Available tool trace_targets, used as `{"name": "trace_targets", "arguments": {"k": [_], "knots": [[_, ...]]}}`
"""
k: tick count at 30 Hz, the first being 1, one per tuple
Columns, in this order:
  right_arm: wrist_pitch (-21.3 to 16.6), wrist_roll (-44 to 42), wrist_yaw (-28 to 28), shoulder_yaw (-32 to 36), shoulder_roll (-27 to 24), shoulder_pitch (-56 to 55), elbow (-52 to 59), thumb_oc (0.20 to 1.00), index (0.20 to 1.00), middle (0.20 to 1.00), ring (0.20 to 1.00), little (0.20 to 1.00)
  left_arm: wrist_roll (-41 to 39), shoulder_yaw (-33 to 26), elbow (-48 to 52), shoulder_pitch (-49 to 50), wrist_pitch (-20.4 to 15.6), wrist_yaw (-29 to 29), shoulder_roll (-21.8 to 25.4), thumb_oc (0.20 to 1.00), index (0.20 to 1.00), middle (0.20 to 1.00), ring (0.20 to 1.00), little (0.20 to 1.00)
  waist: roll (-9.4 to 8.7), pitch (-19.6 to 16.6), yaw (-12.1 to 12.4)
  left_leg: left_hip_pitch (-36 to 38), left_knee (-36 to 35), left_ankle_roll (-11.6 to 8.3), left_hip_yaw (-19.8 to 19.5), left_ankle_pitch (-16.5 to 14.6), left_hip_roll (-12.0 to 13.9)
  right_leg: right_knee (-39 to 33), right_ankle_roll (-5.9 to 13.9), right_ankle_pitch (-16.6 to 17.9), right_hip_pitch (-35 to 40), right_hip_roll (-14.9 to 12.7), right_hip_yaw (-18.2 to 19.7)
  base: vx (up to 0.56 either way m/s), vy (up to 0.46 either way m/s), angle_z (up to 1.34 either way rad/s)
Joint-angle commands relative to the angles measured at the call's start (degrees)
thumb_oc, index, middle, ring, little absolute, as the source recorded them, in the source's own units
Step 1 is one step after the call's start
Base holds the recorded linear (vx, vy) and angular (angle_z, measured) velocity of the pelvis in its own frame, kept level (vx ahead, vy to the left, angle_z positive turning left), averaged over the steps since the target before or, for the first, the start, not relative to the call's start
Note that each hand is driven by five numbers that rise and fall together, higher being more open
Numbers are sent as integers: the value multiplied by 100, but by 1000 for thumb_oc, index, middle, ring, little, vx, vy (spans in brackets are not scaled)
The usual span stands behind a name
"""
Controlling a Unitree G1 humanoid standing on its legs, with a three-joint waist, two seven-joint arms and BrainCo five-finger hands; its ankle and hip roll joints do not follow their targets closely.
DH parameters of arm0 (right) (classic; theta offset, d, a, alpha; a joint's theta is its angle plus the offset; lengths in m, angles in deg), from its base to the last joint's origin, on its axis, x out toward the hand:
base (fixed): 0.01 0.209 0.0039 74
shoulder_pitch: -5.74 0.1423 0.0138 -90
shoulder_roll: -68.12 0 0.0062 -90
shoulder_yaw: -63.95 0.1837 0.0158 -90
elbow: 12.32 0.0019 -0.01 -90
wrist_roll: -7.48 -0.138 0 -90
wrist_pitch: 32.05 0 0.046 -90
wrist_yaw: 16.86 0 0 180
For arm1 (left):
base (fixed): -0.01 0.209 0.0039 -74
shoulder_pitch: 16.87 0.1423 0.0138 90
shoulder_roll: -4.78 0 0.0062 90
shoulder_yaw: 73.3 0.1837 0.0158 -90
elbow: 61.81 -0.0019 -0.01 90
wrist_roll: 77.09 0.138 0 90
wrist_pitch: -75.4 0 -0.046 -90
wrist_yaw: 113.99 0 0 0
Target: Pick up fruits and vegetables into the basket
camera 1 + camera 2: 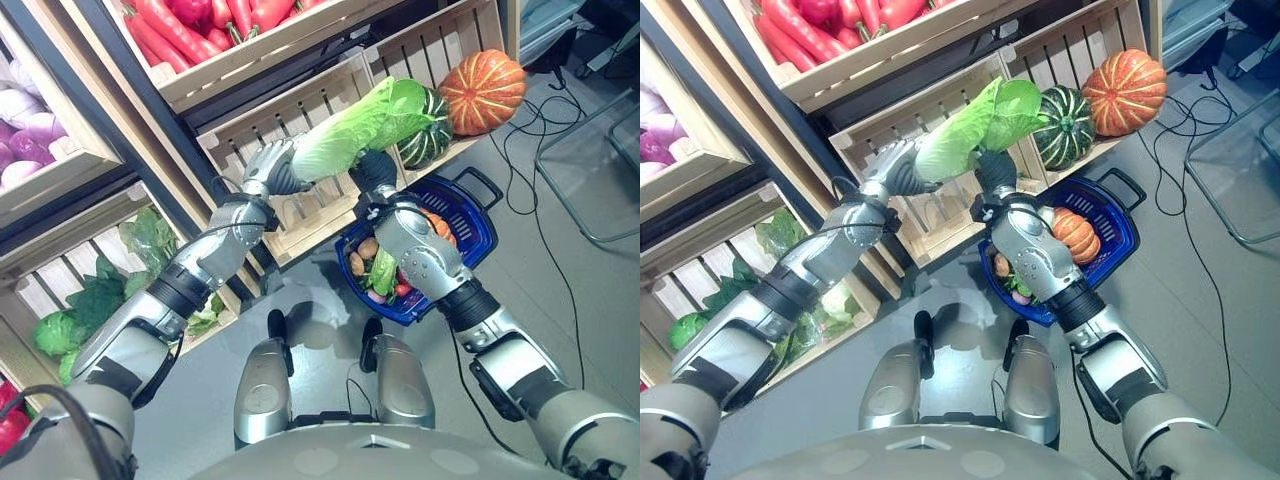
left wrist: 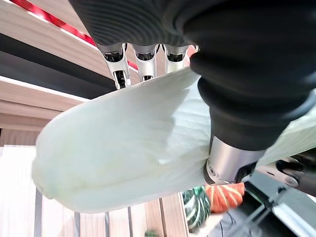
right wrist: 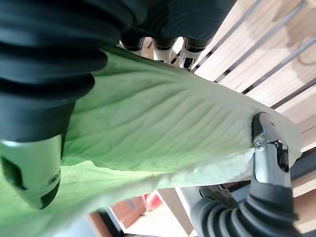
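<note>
Cabbage (image 1: 365, 125), long and pale green, held up in the air in front of the wooden crates (image 1: 300, 110), gripped at the stem end. Left hand (image 1: 270, 168) curled round the whitish stem end, fingers over the top and thumb under, as seen in the left wrist view. Right hand (image 1: 375, 172) open round the leafy end from below, thumb and fingers on either side of the ribbed leaf in the right wrist view. Long axis running from lower left, at the left hand, up to the right, toward the striped green squash (image 1: 428, 135) and the orange pumpkin (image 1: 483, 90) on the crate.

Blue basket (image 1: 478, 225) on the floor below and to the right of the cabbage, directly under the right forearm, already holding a small orange pumpkin (image 1: 1076, 233), some greens and a few smaller pieces. Right hand the nearer of the two to the basket; left hand well apart from it. Probably a matter of swinging the leafy end down and rightward, so the cabbage goes in lengthways along the basket rather than across its rim.
</note>
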Motion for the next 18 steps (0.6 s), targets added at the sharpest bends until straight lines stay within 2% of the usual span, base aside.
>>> {"name": "trace_targets", "arguments": {"k": [1, 3, 7, 8, 9, 10, 13, 18], "knots": [[-347, 367, -1136, -418, 564, 944, 956, 200, 200, 200, 200, 200, 33, 817, 659, -328, -250, -912, -248, 200, 200, 200, 200, 200, -94, -25, 64, 269, 441, 100, 221, -954, -108, -929, 322, 273, 594, -107, -34, -13, -7, 5], [-386, 343, -1209, -429, 539, 979, 992, 200, 200, 200, 200, 200, 72, 830, 691, -296, -304, -1018, -244, 200, 200, 200, 200, 200, -94, -28, 77, 265, 447, 98, 215, -959, -106, -930, 328, 274, 595, -110, -37, -14, -12, 5], [-265, 329, -1008, -394, 412, 1018, 1030, 200, 200, 200, 200, 200, 293, 882, 748, -260, -314, -1174, -173, 200, 200, 200, 200, 200, -106, 1, 89, 248, 427, 101, 213, -956, -94, -935, 352, 280, 571, -108, -51, -32, -25, 1], [-303, 279, -850, -369, 371, 1030, 1017, 200, 200, 200, 200, 200, 319, 908, 755, -279, -234, -1151, -135, 288, 288, 288, 288, 288, -118, 24, 79, 227, 434, 99, 221, -949, -85, -931, 357, 290, 549, -107, -48, -66, -35, 1], [-336, 270, -779, -350, 346, 1034, 995, 200, 200, 200, 200, 200, 306, 919, 748, -291, -191, -1080, -117, 837, 837, 837, 837, 837, -122, 42, 74, 211, 442, 99, 225, -946, -79, -923, 357, 293, 530, -105, -47, -80, -33, 1], [-412, 255, -723, -302, 311, 1035, 947, 200, 200, 200, 200, 200, 299, 914, 717, -292, -153, -1004, -89, 1000, 1000, 1000, 1000, 1000, -122, 66, 66, 202, 436, 98, 233, -942, -66, -916, 357, 292, 512, -101, -53, -62, -19, 1], [-560, 406, -529, -86, 208, 1019, 924, 200, 200, 200, 200, 200, 145, 866, 639, -253, -2, -790, -26, 1000, 1000, 1000, 1000, 1000, -121, 160, 37, 141, 448, 84, 244, -926, -37, -876, 353, 291, 433, -93, -56, -104, -18, 0], [-799, 1014, -227, 504, -69, 899, 959, 200, 200, 200, 200, 200, -670, 591, 529, 56, 303, -315, 41, 1000, 1000, 1000, 1000, 1000, -69, 358, -29, -14, 501, 75, 245, -916, -13, -719, 345, 252, 223, -82, -62, -108, -13, 3]]}}
